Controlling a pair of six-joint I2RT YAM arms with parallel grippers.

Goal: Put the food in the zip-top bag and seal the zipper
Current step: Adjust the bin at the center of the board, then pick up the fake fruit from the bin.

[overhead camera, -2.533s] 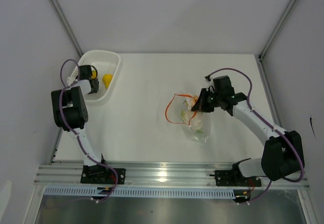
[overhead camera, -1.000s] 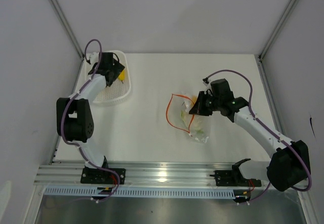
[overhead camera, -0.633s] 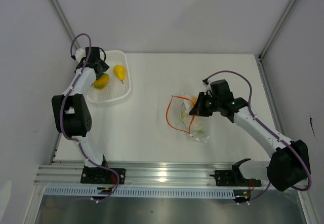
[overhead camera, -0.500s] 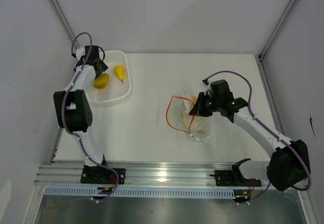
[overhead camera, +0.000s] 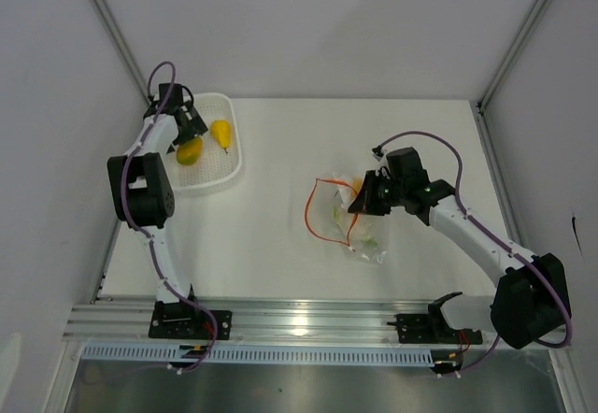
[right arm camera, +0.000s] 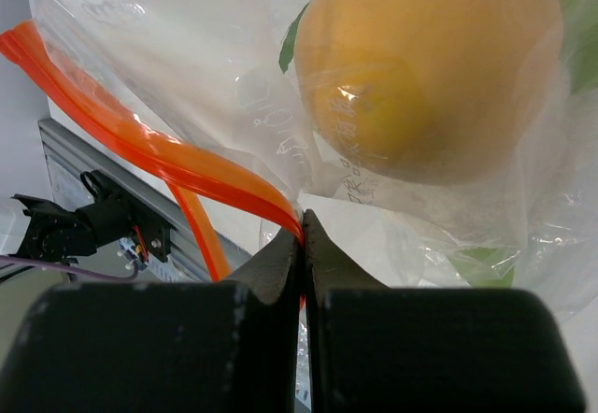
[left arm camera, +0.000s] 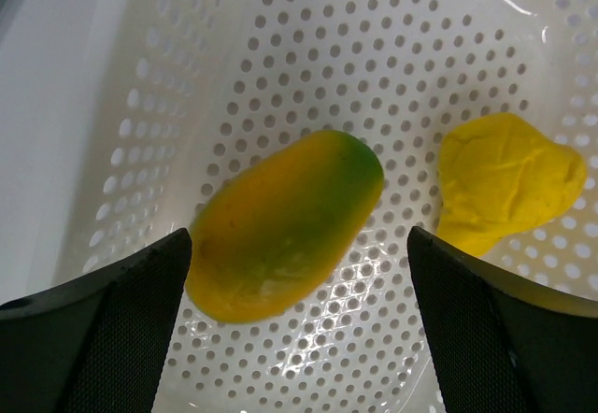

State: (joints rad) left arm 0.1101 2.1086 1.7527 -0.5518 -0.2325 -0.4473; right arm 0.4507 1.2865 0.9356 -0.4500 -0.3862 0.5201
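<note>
Fruit [left arm camera: 285, 226], yellow-green, lies in basket [left arm camera: 374, 49] between spread fingers [left arm camera: 103, 338] of left gripper [left arm camera: 299, 237].

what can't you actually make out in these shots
- Top view: the food inside the zip-top bag is too small, and masked by crinkled plastic and the right gripper.
- Right wrist view: green pieces behind the orange fruit are blurred by plastic; their kind is unclear.
- Top view: the left gripper over the basket is too small to show how its jaws stand.

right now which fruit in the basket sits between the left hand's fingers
The yellow-green fruit, centred under the open left hand; the all-yellow pear-shaped one lies off beside one finger.
</note>
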